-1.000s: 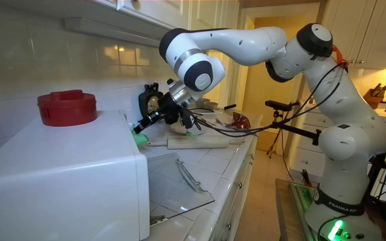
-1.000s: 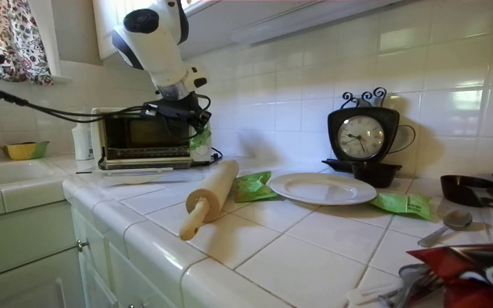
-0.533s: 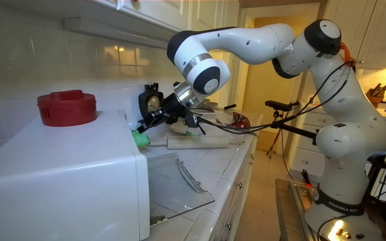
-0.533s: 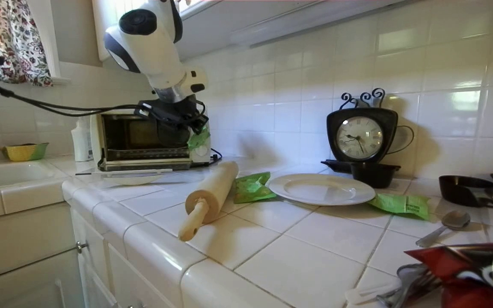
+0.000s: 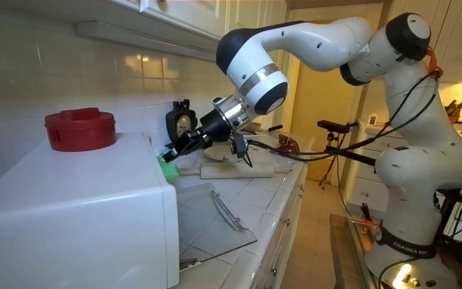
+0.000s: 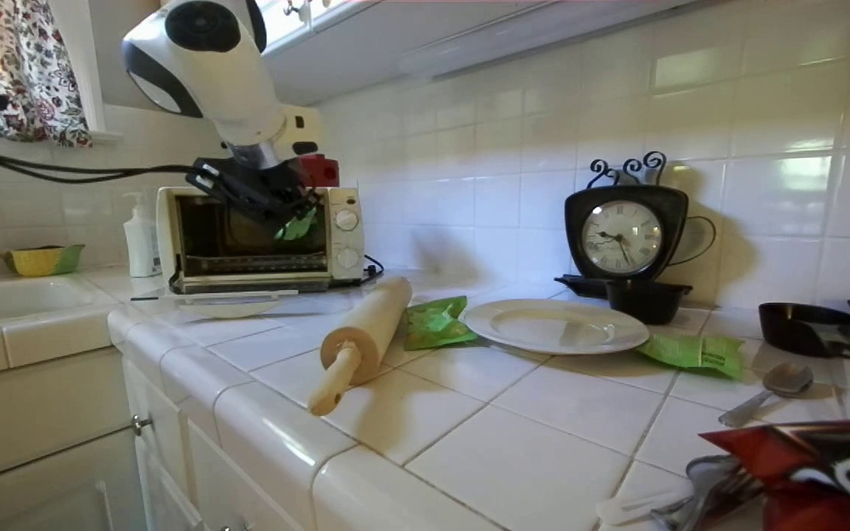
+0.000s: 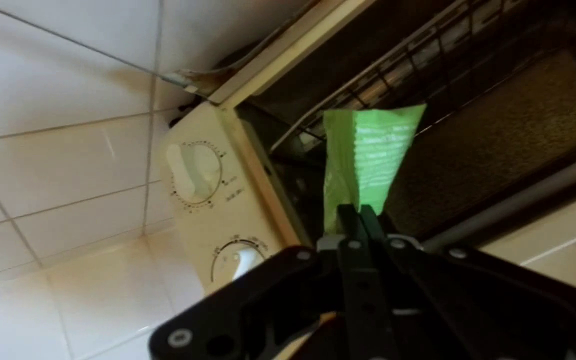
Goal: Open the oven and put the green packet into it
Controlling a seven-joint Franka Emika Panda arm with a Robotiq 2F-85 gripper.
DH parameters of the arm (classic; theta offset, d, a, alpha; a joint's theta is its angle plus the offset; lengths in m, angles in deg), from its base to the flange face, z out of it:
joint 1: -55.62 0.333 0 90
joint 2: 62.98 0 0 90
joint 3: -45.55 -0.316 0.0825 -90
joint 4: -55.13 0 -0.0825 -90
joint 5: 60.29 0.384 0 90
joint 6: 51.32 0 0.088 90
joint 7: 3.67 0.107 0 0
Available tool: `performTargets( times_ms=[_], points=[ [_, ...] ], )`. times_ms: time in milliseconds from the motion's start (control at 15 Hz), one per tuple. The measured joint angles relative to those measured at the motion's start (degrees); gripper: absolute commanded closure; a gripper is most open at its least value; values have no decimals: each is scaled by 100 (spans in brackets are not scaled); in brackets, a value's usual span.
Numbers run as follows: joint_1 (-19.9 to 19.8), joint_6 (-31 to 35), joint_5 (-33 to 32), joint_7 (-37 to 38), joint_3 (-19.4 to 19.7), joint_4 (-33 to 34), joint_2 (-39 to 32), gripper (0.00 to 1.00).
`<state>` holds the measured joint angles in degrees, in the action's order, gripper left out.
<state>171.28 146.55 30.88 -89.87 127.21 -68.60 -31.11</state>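
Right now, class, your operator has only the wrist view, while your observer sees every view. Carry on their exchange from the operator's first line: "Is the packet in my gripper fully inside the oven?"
Observer: No. In an exterior view, part of the green packet pinched by the gripper shows outside the front edge of the oven.
Operator: My view cuts off the oven's top. Is anything on it?
Observer: Yes, a red container sits there.
Operator: Are there other packets like mine?
Observer: Yes. In an exterior view, a second green packet and a third green packet lie on the counter, one on either side of the white plate.
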Motion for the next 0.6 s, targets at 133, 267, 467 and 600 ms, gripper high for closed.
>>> performTargets(
  times_ms=[133, 267, 467, 600],
  points=[
    [-51, -206, -107, 0, -50, -56, 0, 100],
    [-47, -532, -263, -14, 105, -55, 11, 100],
    [-9, -1330, -700, 141, 619, -73, 24, 100],
    [161, -1730, -782, -22, 1018, -27, 141, 100]
  ],
)
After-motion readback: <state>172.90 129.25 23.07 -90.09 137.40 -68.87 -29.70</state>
